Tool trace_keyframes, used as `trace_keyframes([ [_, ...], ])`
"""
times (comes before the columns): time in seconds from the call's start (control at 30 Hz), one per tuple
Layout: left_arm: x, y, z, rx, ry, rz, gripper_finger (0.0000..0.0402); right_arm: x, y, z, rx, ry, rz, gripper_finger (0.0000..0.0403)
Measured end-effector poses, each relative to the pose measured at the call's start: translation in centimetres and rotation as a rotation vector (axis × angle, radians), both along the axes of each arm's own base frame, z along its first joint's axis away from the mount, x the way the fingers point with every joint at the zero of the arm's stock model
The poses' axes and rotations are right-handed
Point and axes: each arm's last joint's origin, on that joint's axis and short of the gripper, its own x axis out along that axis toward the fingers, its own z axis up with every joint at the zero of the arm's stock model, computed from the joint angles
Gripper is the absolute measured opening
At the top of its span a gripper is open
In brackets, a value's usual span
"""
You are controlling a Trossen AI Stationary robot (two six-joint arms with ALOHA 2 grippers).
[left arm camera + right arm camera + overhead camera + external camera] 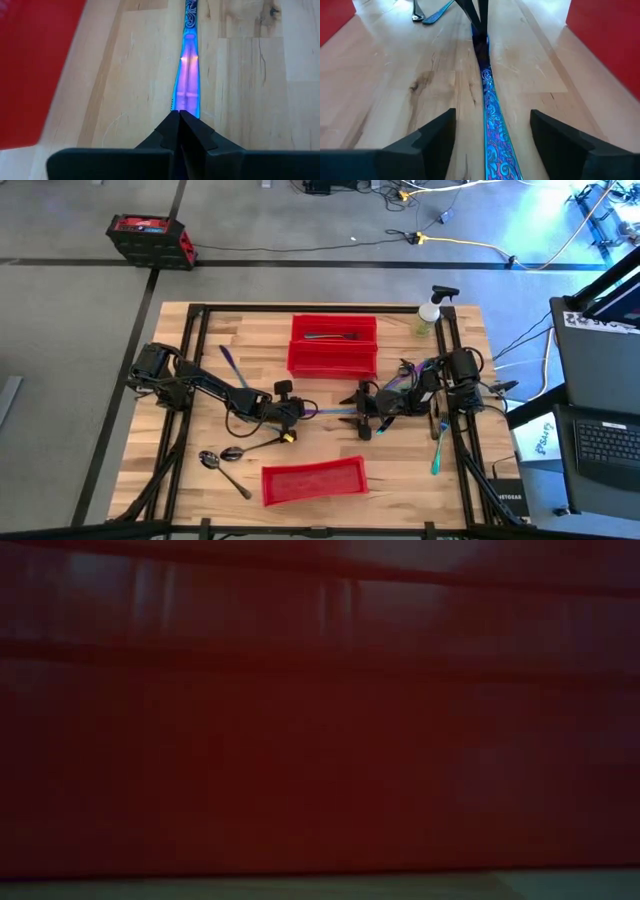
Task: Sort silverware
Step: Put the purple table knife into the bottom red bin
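Note:
One iridescent blue-purple knife-like piece of silverware lies between my two grippers at the table's middle. My left gripper is shut at its smooth end. My right gripper is open. In the right wrist view its fingers stand on either side of the patterned handle without touching it. Other silverware lies loose on the wood: spoons near the left front, a slim piece at the left, teal pieces at the right. One dark piece lies in the far red bin. My left gripper pinches the piece's smooth purple-blue end between its two shut fingertips. The fingers come slanting down from the table's left and lie along the piece. It runs straight away from them toward the right gripper. Whether it rests on the wood I cannot tell.
Two red bins stand side by side at the far middle and one red bin at the near edge; its wall fills the low view. A clear spray bottle stands at the far right. A bunch of silverware lies by the right arm.

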Motion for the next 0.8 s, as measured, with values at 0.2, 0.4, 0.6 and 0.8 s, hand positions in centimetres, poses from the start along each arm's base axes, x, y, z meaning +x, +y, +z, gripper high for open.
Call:
trace_keyframes([
  [0.2,-0.07,0.03,-0.01,0.012,0.013,-0.012,0.0000,-0.10,0.01,-0.05,-0.001,0.005,0.007,0.0205],
  [0.4,-0.20,0.07,-0.09,0.021,0.022,-0.019,0.0000,-0.13,0.04,-0.17,-0.018,0.007,0.028,0.0160],
  [0.6,-0.22,0.06,-0.10,0.017,0.021,-0.016,0.0000,-0.15,0.09,-0.19,-0.020,0.009,0.037,0.0111],
  [0.8,-0.23,0.06,-0.11,0.018,0.022,-0.017,0.0000,-0.23,0.06,-0.34,-0.024,0.028,0.030,0.0064],
])
